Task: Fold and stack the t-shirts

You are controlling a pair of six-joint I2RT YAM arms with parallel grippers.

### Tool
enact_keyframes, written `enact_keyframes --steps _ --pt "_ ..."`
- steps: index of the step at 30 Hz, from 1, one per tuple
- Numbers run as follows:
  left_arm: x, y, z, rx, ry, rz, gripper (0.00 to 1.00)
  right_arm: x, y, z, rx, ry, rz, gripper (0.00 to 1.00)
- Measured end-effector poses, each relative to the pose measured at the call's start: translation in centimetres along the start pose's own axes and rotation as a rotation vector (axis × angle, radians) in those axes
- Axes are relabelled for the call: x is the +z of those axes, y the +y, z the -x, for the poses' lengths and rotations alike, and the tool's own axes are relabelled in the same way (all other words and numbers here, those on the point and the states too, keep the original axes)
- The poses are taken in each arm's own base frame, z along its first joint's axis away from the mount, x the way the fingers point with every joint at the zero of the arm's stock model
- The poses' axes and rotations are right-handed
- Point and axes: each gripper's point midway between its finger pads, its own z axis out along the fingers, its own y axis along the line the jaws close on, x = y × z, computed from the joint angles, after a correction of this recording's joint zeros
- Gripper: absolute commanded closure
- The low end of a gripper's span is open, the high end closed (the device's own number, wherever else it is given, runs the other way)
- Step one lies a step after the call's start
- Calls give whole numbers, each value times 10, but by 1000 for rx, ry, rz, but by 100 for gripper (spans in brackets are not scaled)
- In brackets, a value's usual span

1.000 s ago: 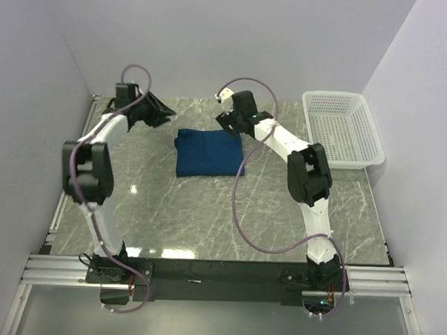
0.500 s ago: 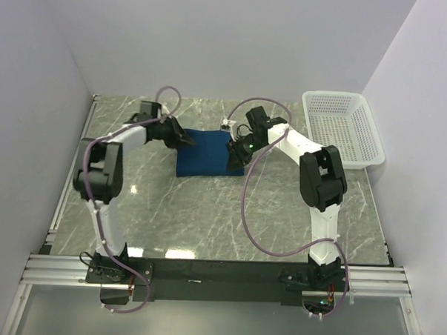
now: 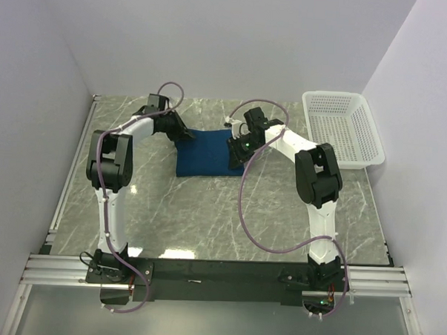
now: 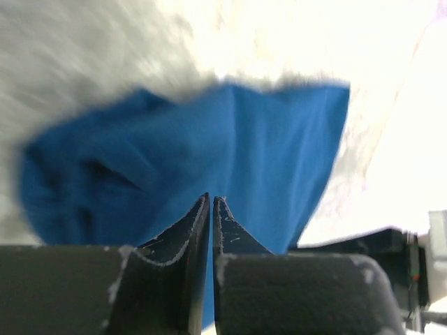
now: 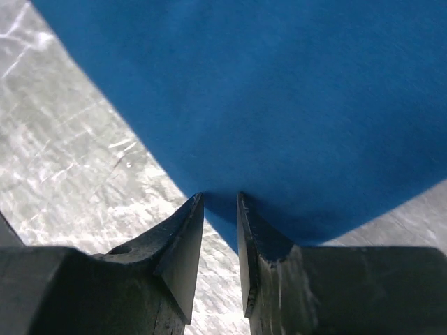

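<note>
A dark blue folded t-shirt (image 3: 205, 155) lies on the marble table toward the back centre; no print shows. My left gripper (image 3: 186, 135) is at its far left corner. In the left wrist view the jaws (image 4: 211, 199) are almost together, with a thin strip of the blue t-shirt (image 4: 209, 132) between them. My right gripper (image 3: 236, 148) is at the shirt's right edge. In the right wrist view its fingers (image 5: 220, 196) stand a little apart with a corner of the t-shirt (image 5: 279, 91) lying between them.
A white mesh basket (image 3: 342, 129) stands at the back right corner. Grey walls close in the table on three sides. The marble table top (image 3: 206, 219) spreads in front of the shirt, and the arm bases sit on the rail at the near edge.
Both arms have come in from the back of the table onto the shirt's left and right edges. Both pairs of jaws have closed down from wide open.
</note>
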Motion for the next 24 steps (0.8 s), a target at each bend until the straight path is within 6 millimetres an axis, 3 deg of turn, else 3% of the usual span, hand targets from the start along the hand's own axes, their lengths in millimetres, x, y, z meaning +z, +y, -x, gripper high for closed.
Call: enact_keyframes --steps 10,14,17,24 --pt "-18 53 69 -90 -181 184 88 0 -10 0 38 2 -66 67" --pt "-26 66 84 -94 -230 228 86 -1 -13 1 40 1 -83 67" --pt "-30 62 90 -75 -257 207 85 -1 -15 1 40 1 -92 67" --pt "-35 28 78 -39 -212 66 82 -2 -15 4 36 -3 -97 66"
